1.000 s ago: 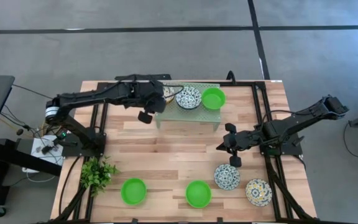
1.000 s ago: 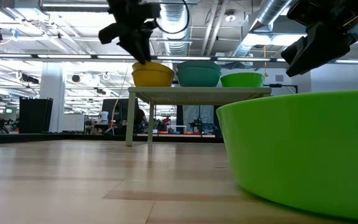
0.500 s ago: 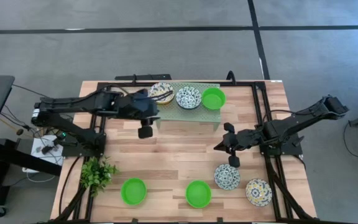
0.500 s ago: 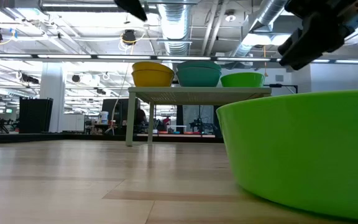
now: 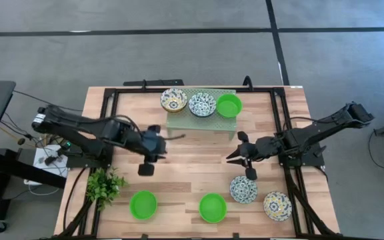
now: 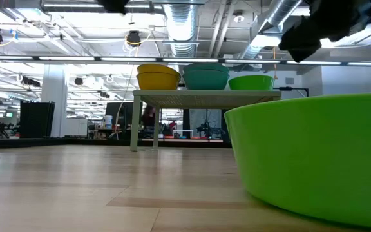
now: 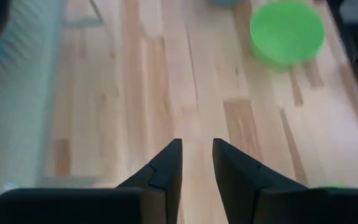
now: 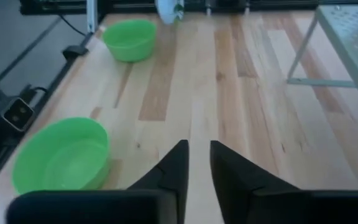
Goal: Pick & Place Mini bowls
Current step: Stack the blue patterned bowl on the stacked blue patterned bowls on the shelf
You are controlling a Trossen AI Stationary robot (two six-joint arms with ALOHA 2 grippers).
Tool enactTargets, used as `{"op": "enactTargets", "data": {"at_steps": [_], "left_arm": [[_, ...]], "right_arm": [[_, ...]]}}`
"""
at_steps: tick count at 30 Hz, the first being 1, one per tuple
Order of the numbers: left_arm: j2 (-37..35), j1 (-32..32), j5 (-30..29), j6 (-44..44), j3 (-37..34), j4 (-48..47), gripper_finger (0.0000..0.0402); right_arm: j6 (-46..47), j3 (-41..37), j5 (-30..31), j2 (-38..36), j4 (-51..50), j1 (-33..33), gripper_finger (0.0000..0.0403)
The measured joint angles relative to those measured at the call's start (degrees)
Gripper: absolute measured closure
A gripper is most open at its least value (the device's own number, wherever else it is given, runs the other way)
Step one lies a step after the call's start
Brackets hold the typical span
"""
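Note:
Three mini bowls stand on the pale green rack (image 5: 201,123) at the far middle: a yellowish floral one (image 5: 173,101), a blue floral one (image 5: 202,104) and a green one (image 5: 229,105). By the near edge stand two green bowls (image 5: 143,205) (image 5: 213,207) and two floral ones (image 5: 243,189) (image 5: 277,206). My left gripper (image 5: 165,140) hangs above bare wood, left of centre. Its fingers (image 7: 166,171) are slightly apart with nothing between them. My right gripper (image 5: 235,152) hovers right of centre, above bare wood beyond the near floral bowls. It is narrowly open (image 8: 199,163) and holds nothing.
A small leafy plant (image 5: 104,186) stands at the near left. Black frame rails (image 5: 280,133) run along the table's sides. In the low view a green bowl (image 6: 314,161) fills the foreground. Bare wood lies between the rack and the near row of bowls.
My left gripper has drawn away from the yellowish bowl, which stays on the rack. It has swung toward the table's near edge and rolled about its own line. My right gripper's tip has tilted up a little.

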Motion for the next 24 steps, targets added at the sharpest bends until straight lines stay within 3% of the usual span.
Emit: {"op": "enactTargets", "data": {"at_steps": [2,6,12,17,24], "left_arm": [[0.00,-1.16,0.01,-0.68,-4.04,3.51,0.0319],[0.04,-2.61,0.08,-0.85,-13.47,19.75,0.0333],[0.04,-2.76,0.01,-1.11,-24.05,37.42,0.0347],[0.04,-2.61,0.03,-1.11,-27.09,42.03,0.0352],[0.07,-2.61,0.03,-1.11,-27.18,42.62,0.0353]], "right_arm": [[0.41,0.74,-1.42,0.02,-0.46,0.00,0.0323],[4.69,3.06,-3.32,0.00,-4.31,0.22,0.0301],[16.23,6.52,-6.39,3.04,-14.69,2.29,0.0290],[23.84,10.78,-10.87,13.17,-23.50,4.68,0.0290],[24.65,20.88,-12.17,26.03,-39.68,4.87,0.0290]]}}
